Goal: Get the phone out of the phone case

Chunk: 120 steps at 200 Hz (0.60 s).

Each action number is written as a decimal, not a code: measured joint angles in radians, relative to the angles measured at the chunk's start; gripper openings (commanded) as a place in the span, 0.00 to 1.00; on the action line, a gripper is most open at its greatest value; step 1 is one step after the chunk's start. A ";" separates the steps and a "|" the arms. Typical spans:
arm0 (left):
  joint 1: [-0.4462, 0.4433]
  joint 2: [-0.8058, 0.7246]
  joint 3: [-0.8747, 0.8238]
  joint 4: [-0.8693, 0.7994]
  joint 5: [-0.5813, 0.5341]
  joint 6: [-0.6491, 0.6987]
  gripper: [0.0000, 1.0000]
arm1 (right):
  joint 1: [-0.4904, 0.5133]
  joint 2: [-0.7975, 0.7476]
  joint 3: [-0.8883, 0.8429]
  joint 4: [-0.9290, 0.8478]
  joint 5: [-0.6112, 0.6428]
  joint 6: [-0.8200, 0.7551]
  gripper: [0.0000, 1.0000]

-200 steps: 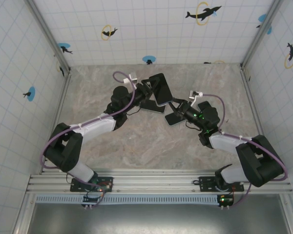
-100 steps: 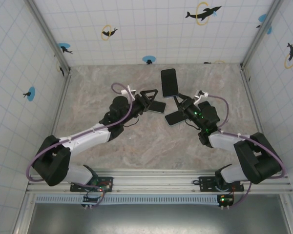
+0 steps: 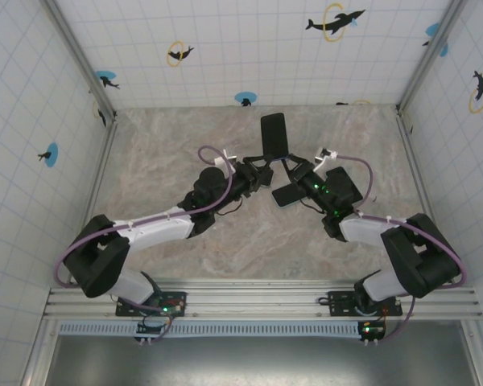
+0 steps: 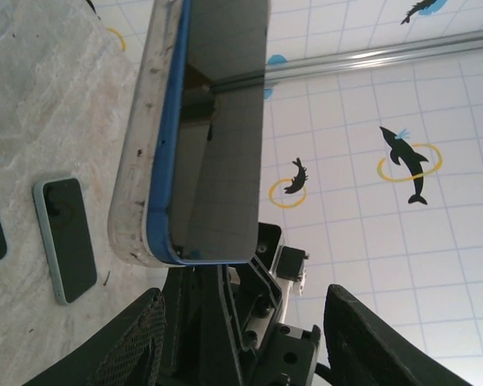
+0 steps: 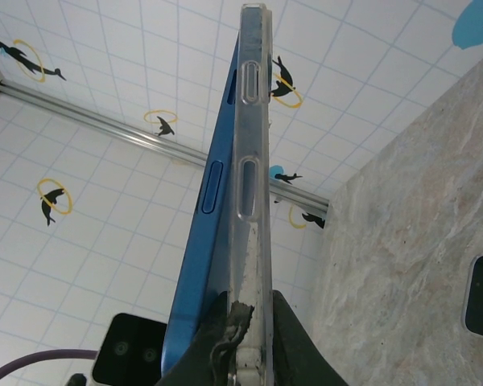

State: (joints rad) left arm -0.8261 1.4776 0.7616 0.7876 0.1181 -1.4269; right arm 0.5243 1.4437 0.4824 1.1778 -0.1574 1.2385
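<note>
Your right end effector (image 5: 240,354) is clenched on the bottom edge of the clear phone case (image 5: 253,161), holding it roughly flat in the air. The blue phone (image 4: 213,137) is still in the case, though one long edge looks part-peeled. Your left end effector (image 4: 245,297) hangs released just beside the case. Next, bring it in, pinch the phone's freed edge and pull it away.

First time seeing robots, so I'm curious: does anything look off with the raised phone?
The blue phone sits askew in its clear case: near the right pincer its edge splays away from the case, partly popped out. The case looks scuffed.
</note>
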 measured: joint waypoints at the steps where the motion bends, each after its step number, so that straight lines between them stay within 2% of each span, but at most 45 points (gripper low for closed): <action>1: 0.000 0.001 0.000 0.001 0.000 0.000 0.54 | 0.000 0.000 0.000 0.000 0.000 -0.001 0.05; 120: -0.006 0.077 0.045 0.101 0.001 -0.063 0.52 | 0.006 0.006 0.014 0.004 -0.005 -0.051 0.05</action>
State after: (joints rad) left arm -0.8326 1.5551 0.8070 0.8886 0.1188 -1.4902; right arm 0.5304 1.4502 0.4965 1.1816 -0.1627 1.1877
